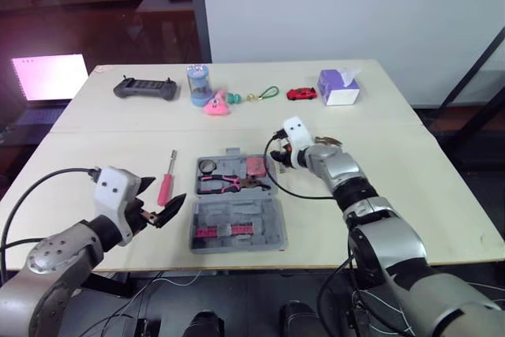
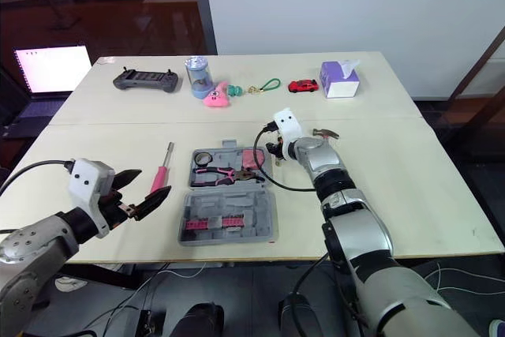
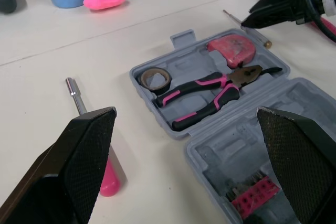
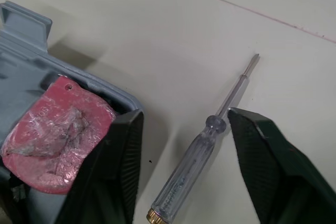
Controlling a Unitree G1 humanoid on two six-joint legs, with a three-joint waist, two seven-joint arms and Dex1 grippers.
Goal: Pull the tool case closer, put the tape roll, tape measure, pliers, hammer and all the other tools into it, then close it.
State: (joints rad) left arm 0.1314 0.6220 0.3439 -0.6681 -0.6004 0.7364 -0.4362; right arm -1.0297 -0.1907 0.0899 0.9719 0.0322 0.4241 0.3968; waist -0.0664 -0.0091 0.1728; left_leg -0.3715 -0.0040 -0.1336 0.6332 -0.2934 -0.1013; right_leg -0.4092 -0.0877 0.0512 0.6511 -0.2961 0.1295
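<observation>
The grey tool case point(image 1: 272, 215) lies open near the table's front edge. Its far half holds the tape roll point(image 1: 208, 166), the pink-and-black pliers point(image 1: 225, 184) and the pink tape measure point(image 1: 256, 166); its near half holds pink bit racks point(image 1: 225, 230). A pink screwdriver point(image 1: 166, 183) lies on the table left of the case. My left gripper point(image 1: 160, 198) hovers open just in front of that screwdriver. At the case's far right corner, my right gripper point(image 4: 184, 124) is open astride a clear-handled screwdriver point(image 4: 194, 171) on the table. The hammer's head point(image 2: 325, 133) peeks out behind my right wrist.
Along the table's back stand a black controller point(image 1: 145, 88), a blue cup point(image 1: 199, 84), a pink toy point(image 1: 215, 105), a green keychain point(image 1: 264, 94), a red toy car point(image 1: 301, 94) and a tissue box point(image 1: 339, 87). A lit laptop point(image 1: 49, 76) sits beyond the left edge.
</observation>
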